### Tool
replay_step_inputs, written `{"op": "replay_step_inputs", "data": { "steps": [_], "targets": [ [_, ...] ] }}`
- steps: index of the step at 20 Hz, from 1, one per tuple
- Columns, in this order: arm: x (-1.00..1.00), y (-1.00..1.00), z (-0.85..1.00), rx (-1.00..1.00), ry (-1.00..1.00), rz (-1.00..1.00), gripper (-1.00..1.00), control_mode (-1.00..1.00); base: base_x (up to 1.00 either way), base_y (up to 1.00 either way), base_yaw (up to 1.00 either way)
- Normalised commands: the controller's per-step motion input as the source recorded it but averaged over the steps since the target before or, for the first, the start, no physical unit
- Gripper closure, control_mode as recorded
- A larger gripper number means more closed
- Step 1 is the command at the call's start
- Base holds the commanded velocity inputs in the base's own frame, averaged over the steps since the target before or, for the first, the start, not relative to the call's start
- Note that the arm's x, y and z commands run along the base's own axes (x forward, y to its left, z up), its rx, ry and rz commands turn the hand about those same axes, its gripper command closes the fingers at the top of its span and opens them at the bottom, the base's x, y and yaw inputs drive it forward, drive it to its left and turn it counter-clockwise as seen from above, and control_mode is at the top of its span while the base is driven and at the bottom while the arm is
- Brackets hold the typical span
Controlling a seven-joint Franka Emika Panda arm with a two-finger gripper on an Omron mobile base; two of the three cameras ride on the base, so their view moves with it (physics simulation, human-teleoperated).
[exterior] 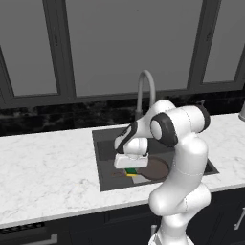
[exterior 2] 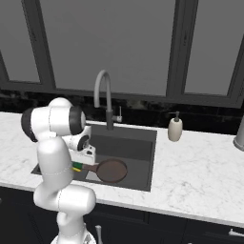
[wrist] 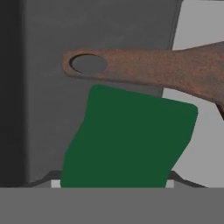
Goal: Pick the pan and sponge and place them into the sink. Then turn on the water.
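**In the sink: pan and sponge both in the basin, my hand low over them**

Inside the sink (exterior: pixel 103 158), the dark basin set into the white marble counter (exterior: pixel 48 172), lies the pan (exterior: pixel 155 168). Its round reddish-brown bowl rests on the basin floor toward the sink's front edge, partly over the pale grey square at the bottom. Its long thin handle runs along the floor from the bowl toward the sink's left wall, and the hand view shows the loop hole at the handle's end over the dark grey floor.

The sponge (wrist: pixel 127 140) is in the sink as well, just beside the pan's handle on the side nearer the sink's front edge. From the hand view I see its green top, slightly skewed, with its upper edge close along the handle; I cannot tell whether the two touch. In the base views a sliver of green and yellow shows under my hand, next to the handle.

My gripper (exterior: pixel 130 165) hangs low within the sink, directly above the sponge. The sponge fills the space where my fingertips would show, so I cannot tell whether my fingers are spread, closed, or gripping it, nor whether the sponge rests on the floor.

The tall curved faucet (exterior 2: pixel 102 95) stands at the sink's back edge. A soap dispenser (exterior 2: pixel 175 127) stands on the counter just to the right of the sink's back corner.
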Motion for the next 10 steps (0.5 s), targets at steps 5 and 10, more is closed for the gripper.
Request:
{"op": "replay_step_inputs", "data": {
  "steps": [5,10],
  "targets": [
    [0.25,0.02,-0.27,0.00,0.07,0.00,1.00,-1.00,0.00,0.00,0.00],
    [0.40,0.03,-0.28,0.00,0.04,0.02,1.00,-1.00,0.00,0.00,0.00]
  ]
}}
